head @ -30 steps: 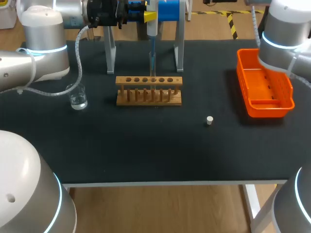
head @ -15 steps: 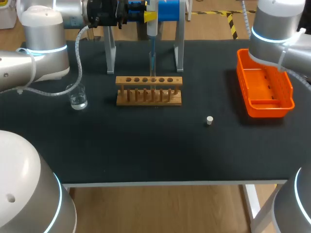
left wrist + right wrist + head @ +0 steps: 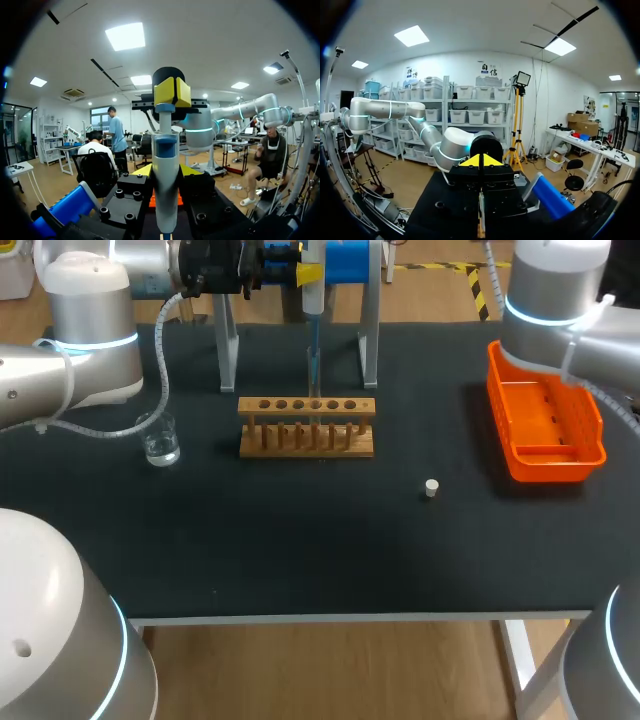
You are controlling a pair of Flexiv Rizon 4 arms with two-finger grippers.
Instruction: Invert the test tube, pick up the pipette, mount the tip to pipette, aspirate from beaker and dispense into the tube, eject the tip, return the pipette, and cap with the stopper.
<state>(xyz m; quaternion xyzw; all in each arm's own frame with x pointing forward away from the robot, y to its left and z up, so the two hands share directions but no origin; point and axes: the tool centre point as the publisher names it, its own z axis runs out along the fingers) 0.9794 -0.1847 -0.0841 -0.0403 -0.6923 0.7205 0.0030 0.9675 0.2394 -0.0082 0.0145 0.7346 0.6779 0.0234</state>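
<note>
Firmly, the left gripper [image 3: 172, 92] grasps the pipette [image 3: 166, 192] above the wooden rack [image 3: 306, 428]; the right gripper [image 3: 480, 161] is clenched on nothing.

**Surfaces as they read from my console**

The worktop [image 3: 300, 550] is matt black and faintly cloth-like. At twelve o'clock the tube rack [image 3: 306, 440] is bare pale wood, and the stand [image 3: 228, 350] behind it looks like dull grey metal. The beaker [image 3: 159, 438] at ten o'clock is clear glass. The tray [image 3: 548, 468] at two o'clock is glossy orange plastic. The pipette [image 3: 165, 185] is smooth white plastic with a sheen. My left arm [image 3: 90, 330] and right arm [image 3: 555, 300] have smooth satin-silver shells.
</note>
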